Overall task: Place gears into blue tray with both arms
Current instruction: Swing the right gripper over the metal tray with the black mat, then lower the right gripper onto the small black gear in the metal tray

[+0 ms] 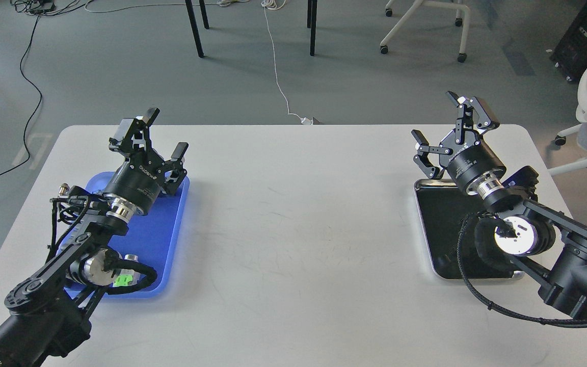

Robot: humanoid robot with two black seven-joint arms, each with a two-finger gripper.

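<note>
White table [293, 214] bare mid-span, left tool [163, 135] spread empty above blue tray [163, 239], right tool [449, 122] spread empty.

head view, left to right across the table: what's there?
left gripper above the blue tray → bare white table → right gripper above the black tray. Green gear visible in the blue tray.

Single head view only, no second view to overlap with. Camera sits high at the robot's head, facing forward and tilted down at the white table [293, 229]. Mid-range: whole table width fits, both arms enter from the bottom corners, grey floor [120, 66] and chair legs [426, 30] visible beyond the far edge.
</note>
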